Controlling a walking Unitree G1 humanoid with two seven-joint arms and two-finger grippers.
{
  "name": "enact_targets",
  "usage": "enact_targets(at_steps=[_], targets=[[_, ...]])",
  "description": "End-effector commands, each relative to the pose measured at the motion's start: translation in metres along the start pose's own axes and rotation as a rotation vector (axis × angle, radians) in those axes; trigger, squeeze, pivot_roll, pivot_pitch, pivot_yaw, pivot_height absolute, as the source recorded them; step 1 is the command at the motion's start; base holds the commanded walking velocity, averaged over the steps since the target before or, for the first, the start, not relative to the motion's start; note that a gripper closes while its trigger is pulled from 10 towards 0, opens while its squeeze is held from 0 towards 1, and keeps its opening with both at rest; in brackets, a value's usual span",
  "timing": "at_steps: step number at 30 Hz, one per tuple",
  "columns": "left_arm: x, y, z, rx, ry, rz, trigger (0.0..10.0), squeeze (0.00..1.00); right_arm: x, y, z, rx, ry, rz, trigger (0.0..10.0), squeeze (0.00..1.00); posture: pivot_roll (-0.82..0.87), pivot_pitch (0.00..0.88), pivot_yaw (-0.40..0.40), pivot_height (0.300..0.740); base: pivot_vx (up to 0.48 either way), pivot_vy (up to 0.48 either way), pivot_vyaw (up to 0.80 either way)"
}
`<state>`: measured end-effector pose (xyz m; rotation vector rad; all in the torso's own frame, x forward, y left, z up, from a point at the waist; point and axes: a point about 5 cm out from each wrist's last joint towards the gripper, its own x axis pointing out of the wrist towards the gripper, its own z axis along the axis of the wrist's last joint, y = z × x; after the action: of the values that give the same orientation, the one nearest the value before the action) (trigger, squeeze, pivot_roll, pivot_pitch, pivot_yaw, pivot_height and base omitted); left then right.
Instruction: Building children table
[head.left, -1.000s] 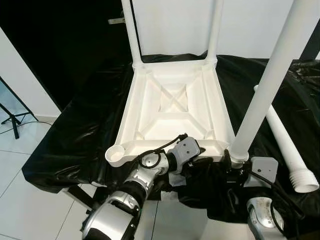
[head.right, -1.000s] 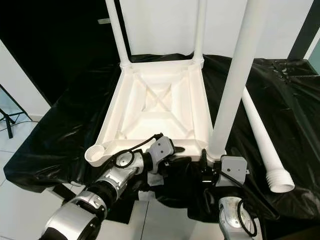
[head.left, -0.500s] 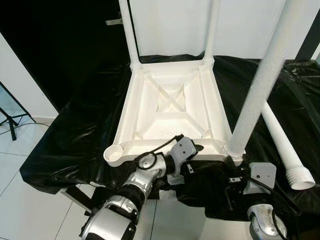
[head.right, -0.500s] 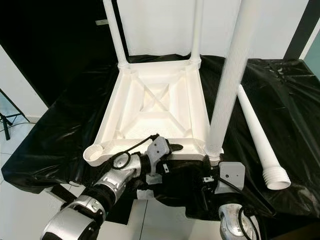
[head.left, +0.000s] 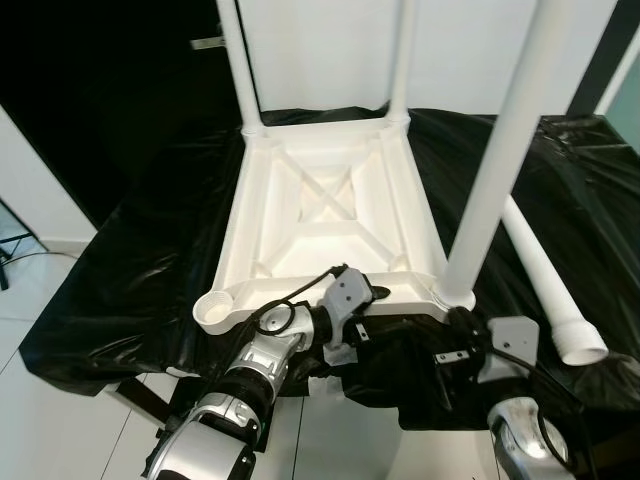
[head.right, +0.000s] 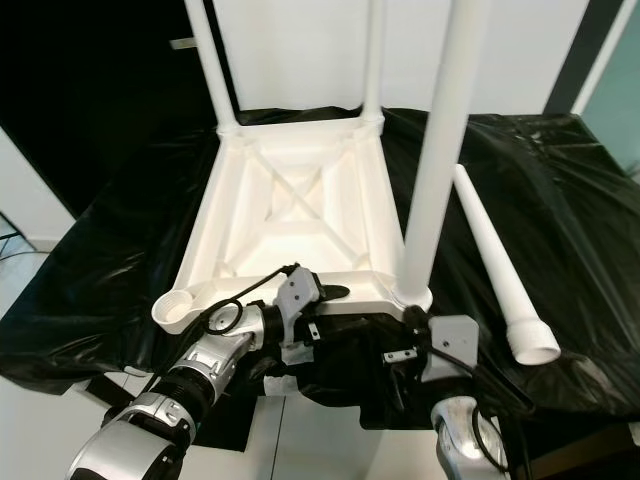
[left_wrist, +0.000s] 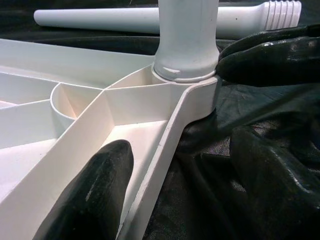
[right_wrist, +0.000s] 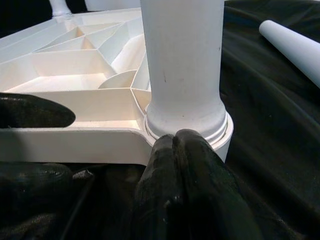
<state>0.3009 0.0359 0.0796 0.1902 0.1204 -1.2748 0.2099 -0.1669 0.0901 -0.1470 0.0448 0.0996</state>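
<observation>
A: Right gripper (right_wrist: 182, 145) first: its two fingers are pressed together with nothing between them, tips right at the base of the third leg (head.left: 495, 160), just beside the corner socket.

B: And the left gripper (left_wrist: 170, 165)? Spread wide, one finger inside the rim of the upturned tabletop (head.left: 325, 215), the other outside over the black sheet (head.left: 130, 270), straddling the near edge without clamping it.

A: So two far legs stand upright, the third stands in the near right corner, and the near left socket (head.left: 217, 311) is empty.

B: The spare leg (head.right: 495, 260) lies on the sheet, off to the right, near the third leg's corner.

A: Here's the worry: that third leg looks tilted. If it isn't seated fully, a nudge from those closed fingers could tip it out.

B: And the slick sheet could let the whole top slide when anything pushes sideways
</observation>
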Motion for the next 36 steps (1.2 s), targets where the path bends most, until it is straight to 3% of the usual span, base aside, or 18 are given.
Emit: enact_targets(at_steps=[1, 6, 12, 15, 21, 22, 23, 25, 27, 28, 29, 31, 35, 36], targets=[[-0.006, -0.014, -0.022, -0.085, 0.071, -0.114, 10.0, 0.00, 0.010, -0.006, -0.015, 0.007, 0.092, -0.012, 0.0, 0.00, -0.14, 0.000, 0.054, 0.740, 0.000, 0.000, 0.00], [-0.010, -0.008, -0.015, -0.103, 0.028, -0.105, 10.0, 0.00, 0.032, -0.026, -0.005, -0.028, 0.064, -0.051, 0.0, 0.00, -0.12, 0.000, 0.050, 0.740, 0.000, 0.000, 0.00], [-0.017, -0.011, -0.007, -0.147, -0.040, -0.158, 10.0, 0.00, 0.037, -0.041, -0.006, -0.057, 0.081, -0.153, 0.0, 0.00, -0.11, 0.000, 0.047, 0.740, 0.000, 0.000, 0.00], [-0.019, -0.014, -0.003, -0.167, -0.071, -0.194, 10.0, 0.00, 0.037, -0.046, -0.007, -0.060, 0.093, -0.198, 0.0, 0.00, -0.11, 0.000, 0.050, 0.740, 0.000, 0.000, 0.00], [-0.020, -0.015, 0.005, -0.186, -0.115, -0.219, 10.0, 0.00, 0.038, -0.039, -0.009, -0.052, 0.094, -0.186, 0.0, 0.00, -0.12, 0.000, 0.056, 0.740, 0.000, 0.000, 0.00], [-0.019, -0.009, 0.009, -0.183, -0.129, -0.191, 10.0, 0.00, 0.038, -0.033, -0.009, -0.052, 0.093, -0.165, 2.0, 0.00, -0.12, 0.000, 0.057, 0.740, 0.000, 0.000, 0.00], [-0.019, -0.009, 0.009, -0.183, -0.129, -0.191, 10.0, 0.00, 0.038, -0.033, -0.009, -0.052, 0.093, -0.165, 2.0, 0.00, -0.12, 0.000, 0.057, 0.740, 0.000, 0.000, 0.00], [-0.020, 0.004, 0.009, -0.127, -0.060, -0.121, 10.0, 0.00, 0.039, -0.018, -0.008, -0.054, 0.088, -0.110, 6.2, 0.00, -0.13, 0.000, 0.061, 0.740, 0.000, 0.000, 0.00], [-0.021, 0.007, 0.006, -0.095, -0.017, -0.104, 10.0, 0.00, 0.039, -0.014, -0.008, -0.053, 0.086, -0.093, 6.2, 0.00, -0.13, 0.000, 0.061, 0.740, 0.000, 0.000, 0.00], [-0.024, 0.009, 0.000, -0.055, 0.055, -0.099, 10.0, 0.00, 0.040, -0.008, -0.007, -0.046, 0.086, -0.069, 9.8, 0.00, -0.13, 0.000, 0.061, 0.740, 0.000, 0.000, 0.00], [-0.028, 0.010, -0.007, -0.030, 0.128, -0.096, 10.0, 0.00, 0.040, -0.002, -0.007, -0.040, 0.086, -0.046, 10.0, 0.00, -0.13, 0.000, 0.063, 0.740, 0.000, 0.000, 0.00], [-0.030, 0.010, -0.012, -0.019, 0.172, -0.094, 10.0, 0.00, 0.040, 0.002, -0.006, -0.036, 0.086, -0.032, 10.0, 0.00, -0.13, 0.000, 0.063, 0.740, 0.000, 0.000, 0.00], [-0.034, 0.006, -0.023, -0.076, 0.272, -0.122, 10.0, 0.00, 0.042, 0.007, -0.008, -0.024, 0.099, -0.007, 10.0, 0.00, -0.13, 0.000, 0.065, 0.740, 0.000, 0.000, 0.00], [-0.034, 0.001, -0.025, -0.098, 0.287, -0.172, 9.0, 0.00, 0.045, 0.006, -0.011, -0.018, 0.113, -0.007, 10.0, 0.00, -0.13, 0.000, 0.065, 0.740, 0.000, 0.000, 0.00]])
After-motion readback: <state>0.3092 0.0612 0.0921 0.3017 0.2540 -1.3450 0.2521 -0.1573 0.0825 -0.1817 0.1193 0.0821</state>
